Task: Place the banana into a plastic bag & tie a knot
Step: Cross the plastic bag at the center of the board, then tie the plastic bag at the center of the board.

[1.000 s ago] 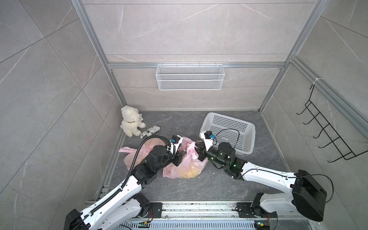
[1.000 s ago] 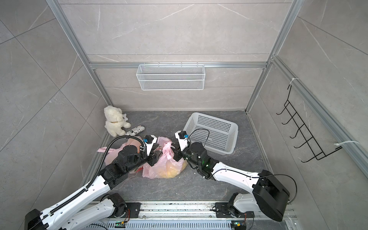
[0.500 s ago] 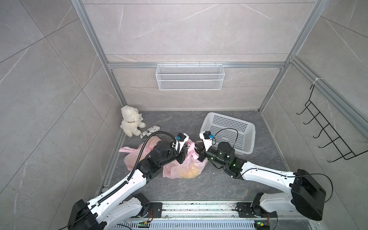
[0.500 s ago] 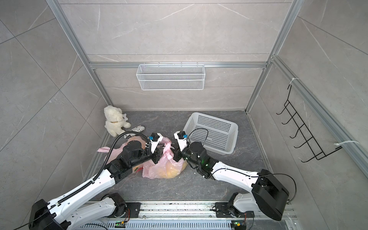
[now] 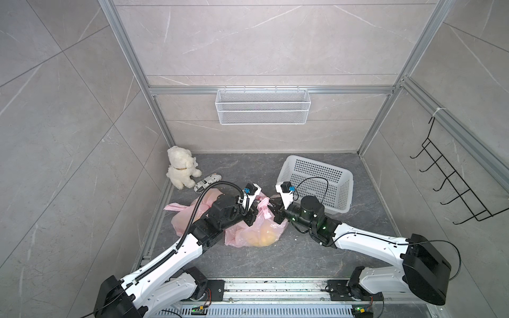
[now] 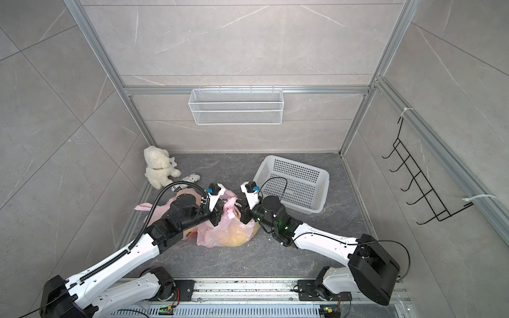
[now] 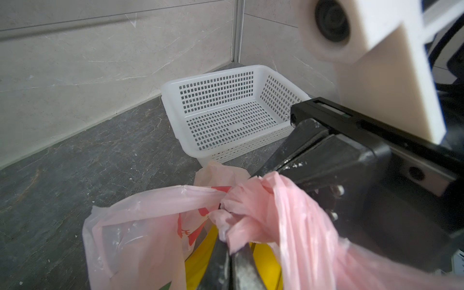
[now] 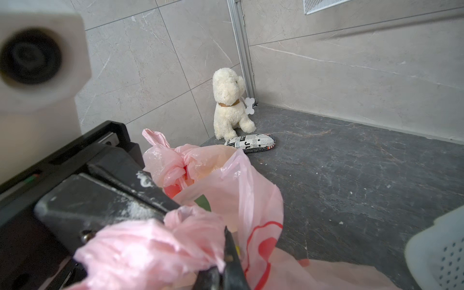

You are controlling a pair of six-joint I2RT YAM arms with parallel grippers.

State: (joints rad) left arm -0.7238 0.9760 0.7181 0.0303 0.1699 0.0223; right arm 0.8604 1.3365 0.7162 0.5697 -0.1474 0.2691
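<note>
The banana [image 5: 263, 238] is seen as a yellow lump inside the pink bag [image 5: 239, 234], which is laid on the floor [image 5: 303, 253]. The bag's two ears are pinched tight, one by the left gripper [image 5: 256, 212] and one by the right gripper [image 5: 275, 210], both squeezed closed on plastic. They are likely held so a knot can be pulled. From the grippers, the banana is found at 6 o'clock, just below.

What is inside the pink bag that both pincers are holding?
Through the film of the pink bag something yellow shows, probably the banana. The crumpled plastic and the left pincer and right pincer, shut on its handles, cover its full shape.
</note>
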